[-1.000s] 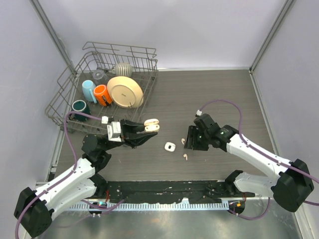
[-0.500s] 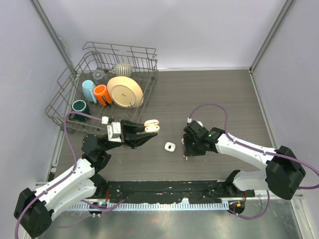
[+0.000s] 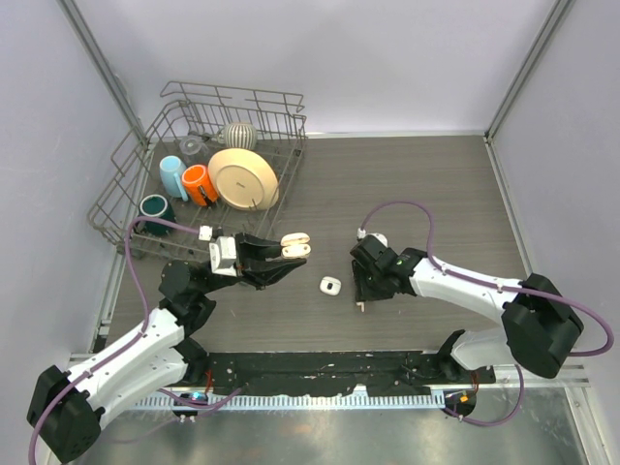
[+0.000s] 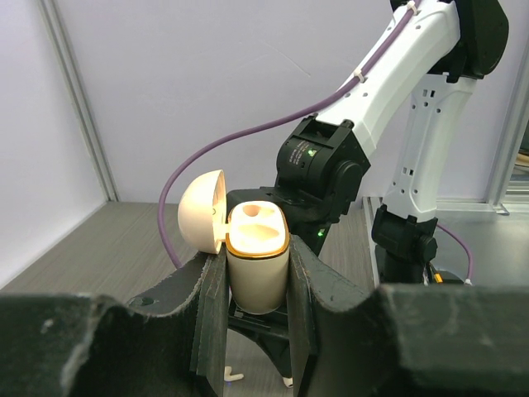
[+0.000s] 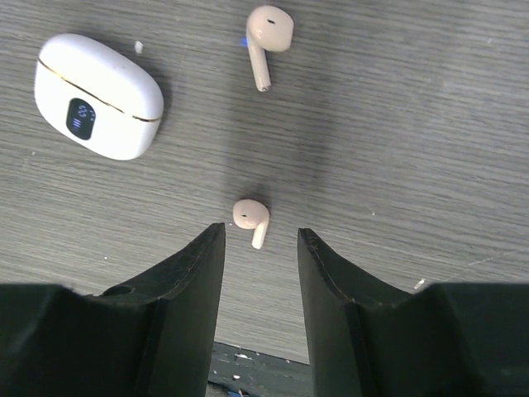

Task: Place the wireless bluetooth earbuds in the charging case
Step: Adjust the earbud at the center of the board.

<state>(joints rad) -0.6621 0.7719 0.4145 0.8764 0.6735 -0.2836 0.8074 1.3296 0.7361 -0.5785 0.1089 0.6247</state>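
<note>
Within spread right end effector [image 5: 260, 232], tiny white stemmed earbud [image 5: 249, 216], left end effector [image 4: 257, 277] pinching open case [image 4: 257, 240]

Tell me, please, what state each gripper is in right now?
Left gripper: shut on the open case.
Right gripper: open, tips either side of an earbud, not gripping it.

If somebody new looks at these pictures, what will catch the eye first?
First, the cream plastic charging case with its lid flipped open, clamped in the left end effector. Next, the right end effector, jaws apart over a tiny white earbud on the dark wooden tabletop, with a closed white case lying nearby.
</note>
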